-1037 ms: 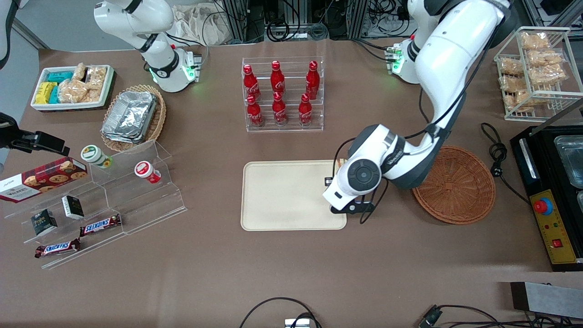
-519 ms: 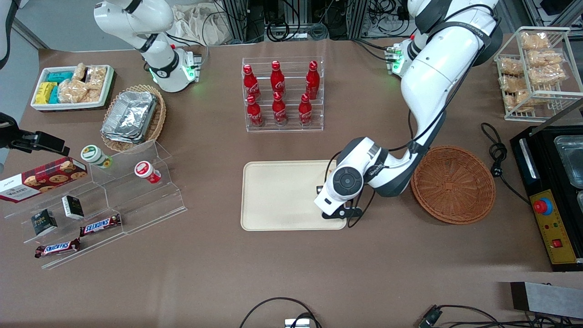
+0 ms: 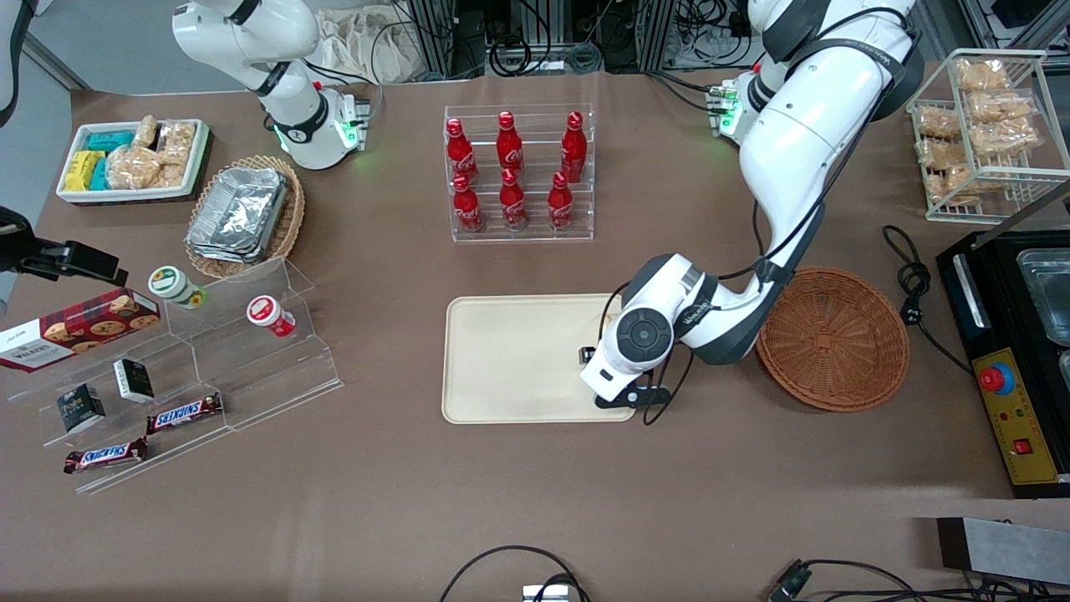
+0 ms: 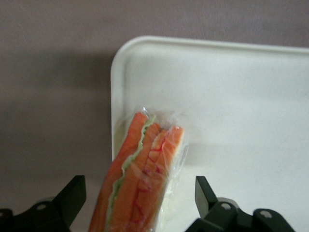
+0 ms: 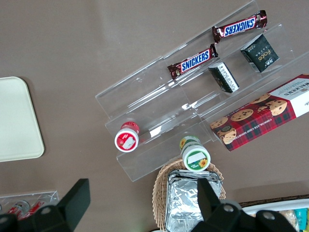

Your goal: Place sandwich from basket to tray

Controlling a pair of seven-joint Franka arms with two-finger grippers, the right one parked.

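Brown tabletop runs under everything, and over the tray's basket-side corner hangs my pincer, fingers spread wide on both sides of the sandwich without touching it, so I judge it released. That wedge sits on edge, orange filling showing, just inside the tray's rim. To finish well, I would rise straight up, fingers kept apart, so neither snags the clear wrap or tips the wedge over the rim. Beside the tray, toward my end of the table, the basket lies bare. Farther from the front camera than the tray stand red bottles.
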